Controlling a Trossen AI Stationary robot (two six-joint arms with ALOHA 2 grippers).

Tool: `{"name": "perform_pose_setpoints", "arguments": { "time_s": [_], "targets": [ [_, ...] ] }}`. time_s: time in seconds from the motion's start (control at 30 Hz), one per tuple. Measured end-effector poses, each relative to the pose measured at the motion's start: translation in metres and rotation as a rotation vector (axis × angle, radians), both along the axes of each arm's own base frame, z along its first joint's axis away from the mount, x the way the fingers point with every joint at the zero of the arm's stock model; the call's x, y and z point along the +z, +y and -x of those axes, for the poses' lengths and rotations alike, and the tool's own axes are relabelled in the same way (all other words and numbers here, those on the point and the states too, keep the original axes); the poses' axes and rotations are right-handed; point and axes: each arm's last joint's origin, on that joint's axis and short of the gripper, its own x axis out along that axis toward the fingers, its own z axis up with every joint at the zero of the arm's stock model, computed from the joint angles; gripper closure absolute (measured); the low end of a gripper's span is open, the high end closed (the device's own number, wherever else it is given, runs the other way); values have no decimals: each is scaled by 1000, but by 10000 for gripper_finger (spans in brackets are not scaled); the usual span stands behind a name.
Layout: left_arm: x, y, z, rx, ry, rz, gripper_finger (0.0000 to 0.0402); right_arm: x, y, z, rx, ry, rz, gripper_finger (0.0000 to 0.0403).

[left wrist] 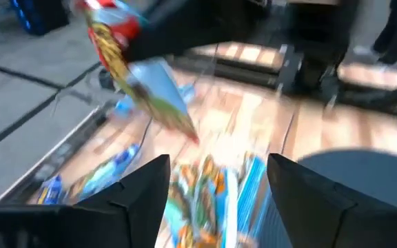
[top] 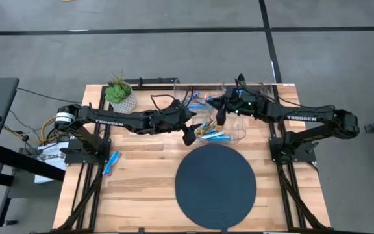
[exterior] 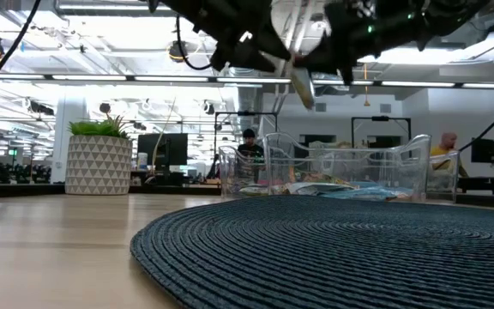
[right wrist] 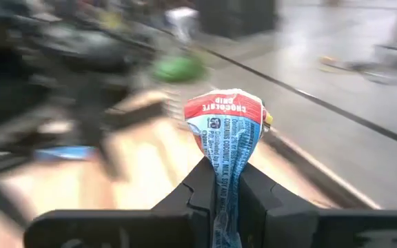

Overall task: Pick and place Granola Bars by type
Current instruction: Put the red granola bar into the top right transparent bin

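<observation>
1 blue-white-red bar (right wrist: 227,131) hangs pinched in the right gripper (right wrist: 226,189) above the clear bin (top: 229,123); left gripper (left wrist: 216,186) waits alongside, fingers wide. Next, seemingly: carry it to its group.

the held bar (right wrist: 227,148) shows crisp only at its crimped red end; its lower length is hidden between the right gripper (right wrist: 227,200) fingers and cut off by the picture's edge. the left gripper (left wrist: 216,180) shows as 2 dark fingers, cut off below. the bars in the clear bin (left wrist: 209,196) smear into blue and orange streaks, their print unreadable. in the low view both arms are cropped at 12 o'clock.
</observation>
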Motion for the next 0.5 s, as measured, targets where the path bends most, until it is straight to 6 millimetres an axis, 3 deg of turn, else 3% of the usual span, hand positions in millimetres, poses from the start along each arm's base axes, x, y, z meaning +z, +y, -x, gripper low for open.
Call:
{"name": "perform_pose_setpoints", "arguments": {
  "time_s": [0.23, 0.5],
  "targets": [
    [-19, -3, 10, 4, 205, 73, 163, -17, -30, 20, -323, 228, 36, 376],
    [-41, -24, 31, 34, 490, 149, 163, -31, -61, 49, -602, 432, 28, 375]
  ]
}}
